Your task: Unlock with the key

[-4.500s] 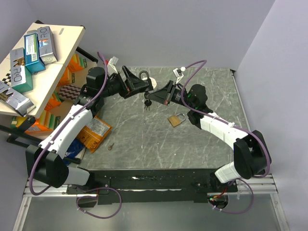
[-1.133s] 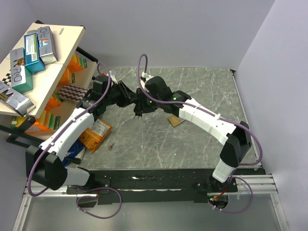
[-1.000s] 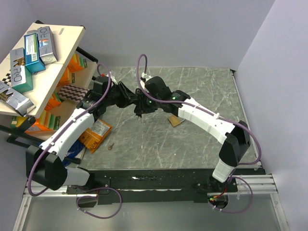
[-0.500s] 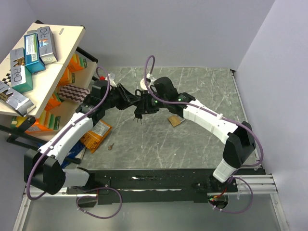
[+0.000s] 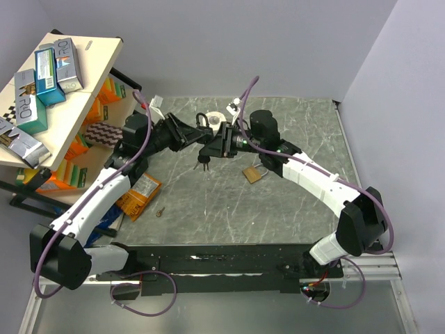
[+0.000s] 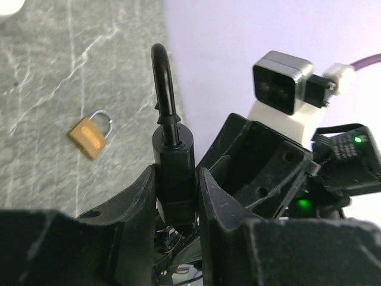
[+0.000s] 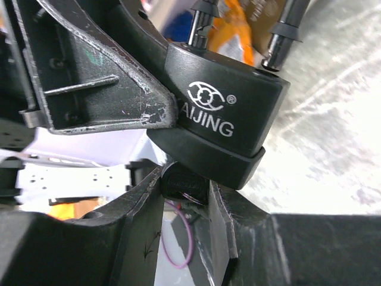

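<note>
A black padlock (image 6: 174, 167) is pinched by its body in my shut left gripper (image 6: 177, 179), with the black shackle (image 6: 163, 71) sticking out past the fingers. In the right wrist view the padlock (image 7: 221, 113) shows its logo face. Below it, the key's black head (image 7: 184, 182) sits at the bottom of the lock, and my right gripper (image 7: 184, 186) is shut on it. From above, the left gripper (image 5: 186, 132) and right gripper (image 5: 218, 146) meet over the back of the table, the padlock (image 5: 201, 127) between them. The rest of the key bunch (image 5: 202, 164) dangles underneath.
A brass padlock (image 5: 254, 174) lies on the marble table (image 5: 292, 209) under the right arm, also visible as the brass padlock (image 6: 90, 134). A small loose key (image 5: 160, 211) lies near orange packets (image 5: 135, 191). A white disc (image 5: 214, 118) sits at the back. A shelf of boxes (image 5: 49, 76) stands left.
Both grippers, now joined at the padlock and key, have shifted slightly toward the front. The right arm is in about the same place. The left gripper has closed on the padlock, and the right on the key.
</note>
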`<state>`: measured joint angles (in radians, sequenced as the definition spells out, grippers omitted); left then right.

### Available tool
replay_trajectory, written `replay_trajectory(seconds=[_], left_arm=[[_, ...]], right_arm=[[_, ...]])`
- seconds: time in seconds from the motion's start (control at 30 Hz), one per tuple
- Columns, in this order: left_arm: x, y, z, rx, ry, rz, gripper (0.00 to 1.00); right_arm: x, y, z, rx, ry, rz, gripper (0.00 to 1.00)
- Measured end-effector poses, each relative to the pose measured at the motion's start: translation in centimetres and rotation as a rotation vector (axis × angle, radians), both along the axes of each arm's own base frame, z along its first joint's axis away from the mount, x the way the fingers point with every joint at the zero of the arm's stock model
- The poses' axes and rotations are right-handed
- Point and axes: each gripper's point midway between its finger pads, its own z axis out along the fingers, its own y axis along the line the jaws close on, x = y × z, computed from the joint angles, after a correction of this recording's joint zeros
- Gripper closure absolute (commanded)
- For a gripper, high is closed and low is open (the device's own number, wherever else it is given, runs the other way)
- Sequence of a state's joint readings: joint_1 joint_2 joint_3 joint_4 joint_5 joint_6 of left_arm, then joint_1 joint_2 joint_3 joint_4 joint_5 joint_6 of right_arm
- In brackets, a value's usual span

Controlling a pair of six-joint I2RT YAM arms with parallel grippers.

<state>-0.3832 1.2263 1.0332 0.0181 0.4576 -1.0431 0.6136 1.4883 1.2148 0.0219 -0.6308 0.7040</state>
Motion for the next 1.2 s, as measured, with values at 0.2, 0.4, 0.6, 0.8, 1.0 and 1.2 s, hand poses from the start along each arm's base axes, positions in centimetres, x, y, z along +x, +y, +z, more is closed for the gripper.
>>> replay_trajectory(seconds=[0.2, 0.4, 0.6, 0.8, 1.0, 1.2], left_arm=[[-0.1, 0.0, 1.2, -0.02, -0.043, -0.009, 0.99], [-0.2, 0.1, 0.1, 0.039, 0.012, -0.003, 0.99], [-0.2, 0.3, -1.8, 0.107, 0.04, -0.036, 0.99], [-0.8, 0.3, -2.9, 0.132, 0.027, -0.114, 0.99], [-3.6, -0.7, -3.3, 0.132, -0.013, -0.297, 0.99], [-6.4, -1.1, -2.1, 0.105, -0.085, -0.435, 0.99]], right_arm=[[0.0, -0.1, 1.1, 0.049, -0.01, 0.02, 0.95], [-0.2, -0.5, 0.1, -0.003, -0.022, 0.029, 0.43], [0.1, -4.2, 2.0, -0.046, -0.106, -0.066, 0.29], [-1.1, -8.3, 5.5, -0.023, -0.227, -0.099, 0.21], [-0.2, -7.9, 5.0, -0.067, -0.228, -0.025, 0.21], [1.2, -6.4, 4.6, -0.075, -0.218, 0.057, 0.21]])
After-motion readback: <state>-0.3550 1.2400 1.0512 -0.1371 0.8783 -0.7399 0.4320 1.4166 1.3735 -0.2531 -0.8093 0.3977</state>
